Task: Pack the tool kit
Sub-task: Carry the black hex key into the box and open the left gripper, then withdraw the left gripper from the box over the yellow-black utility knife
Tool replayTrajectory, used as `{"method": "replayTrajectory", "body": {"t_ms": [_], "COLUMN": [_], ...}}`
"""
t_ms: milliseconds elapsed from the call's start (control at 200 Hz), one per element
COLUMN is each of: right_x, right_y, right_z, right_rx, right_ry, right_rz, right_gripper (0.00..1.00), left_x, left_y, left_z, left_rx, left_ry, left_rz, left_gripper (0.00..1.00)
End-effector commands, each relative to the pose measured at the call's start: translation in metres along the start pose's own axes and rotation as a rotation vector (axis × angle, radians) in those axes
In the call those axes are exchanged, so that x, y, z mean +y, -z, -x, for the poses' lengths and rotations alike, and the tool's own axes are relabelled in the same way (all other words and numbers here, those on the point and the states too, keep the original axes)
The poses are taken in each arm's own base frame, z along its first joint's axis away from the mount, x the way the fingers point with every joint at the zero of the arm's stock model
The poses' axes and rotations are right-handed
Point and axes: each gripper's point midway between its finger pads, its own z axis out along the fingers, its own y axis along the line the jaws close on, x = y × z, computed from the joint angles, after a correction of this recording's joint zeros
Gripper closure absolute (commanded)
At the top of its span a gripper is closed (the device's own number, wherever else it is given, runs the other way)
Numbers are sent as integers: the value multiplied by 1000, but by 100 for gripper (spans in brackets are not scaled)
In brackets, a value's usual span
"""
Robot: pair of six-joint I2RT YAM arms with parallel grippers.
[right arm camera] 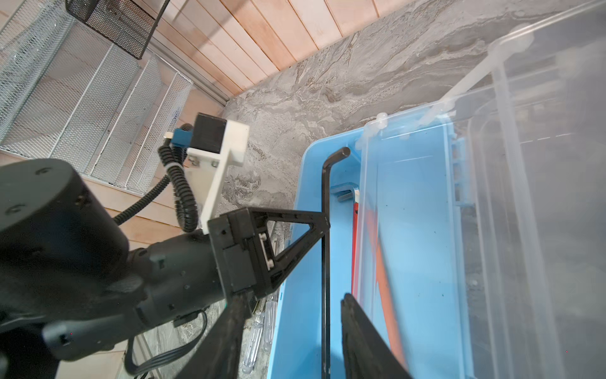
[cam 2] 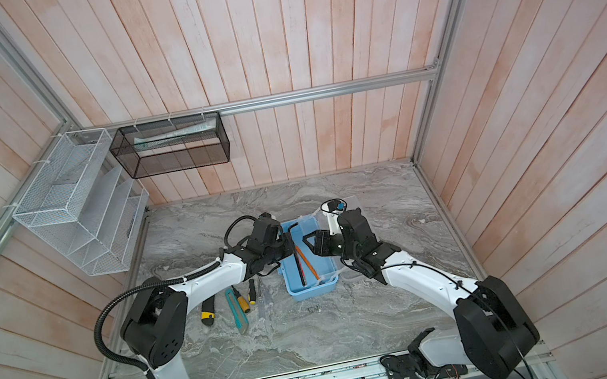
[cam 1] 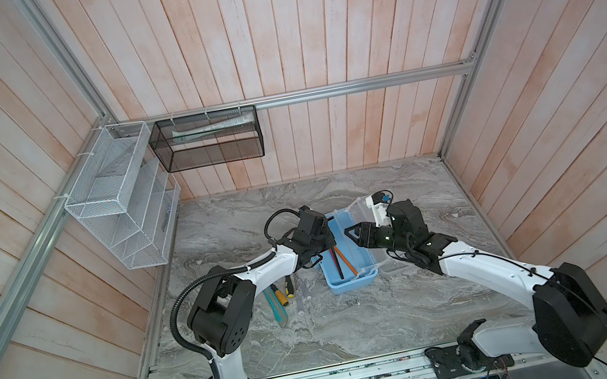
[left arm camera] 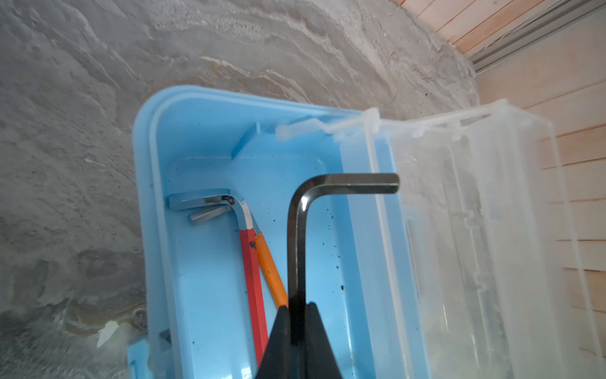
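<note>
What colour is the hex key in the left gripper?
Black, glossy. The hex key in the left gripper shows best in the left wrist view.

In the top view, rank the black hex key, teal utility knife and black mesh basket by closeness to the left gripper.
1. black hex key, held in the left gripper.
2. teal utility knife, on the table.
3. black mesh basket, hanging at the back.

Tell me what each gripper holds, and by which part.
Left gripper: black hex key, pinched on its long arm. Right gripper: jaws apart, gripping nothing.
</note>
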Motion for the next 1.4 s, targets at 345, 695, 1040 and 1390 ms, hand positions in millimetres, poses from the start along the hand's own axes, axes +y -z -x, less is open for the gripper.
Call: {"method": "replayTrajectory", "body": {"t_ms": [345,695,1040,1390], "right_x": [-6,-7,-6,7], "right_y": [2,-1,-2,1], "right_z": [2,2,3,13], "right_rx": [-22,-12,-8,-14], "right_ry": [-1,-1,0,29], "right_rz": [-10,-5,-3,26], "right_gripper": [51,51,50,50], "left_x": [-3,-5,-5,-17], "left_y": [-17,-16,-14,20], "left_z": [0,2,3,27], "left_rx": [28,23,15,-61], "left_ry": [7,1,-17,-126], "left_rz": [31,26,22,15], "left_gripper": [89,88,83,81]}}
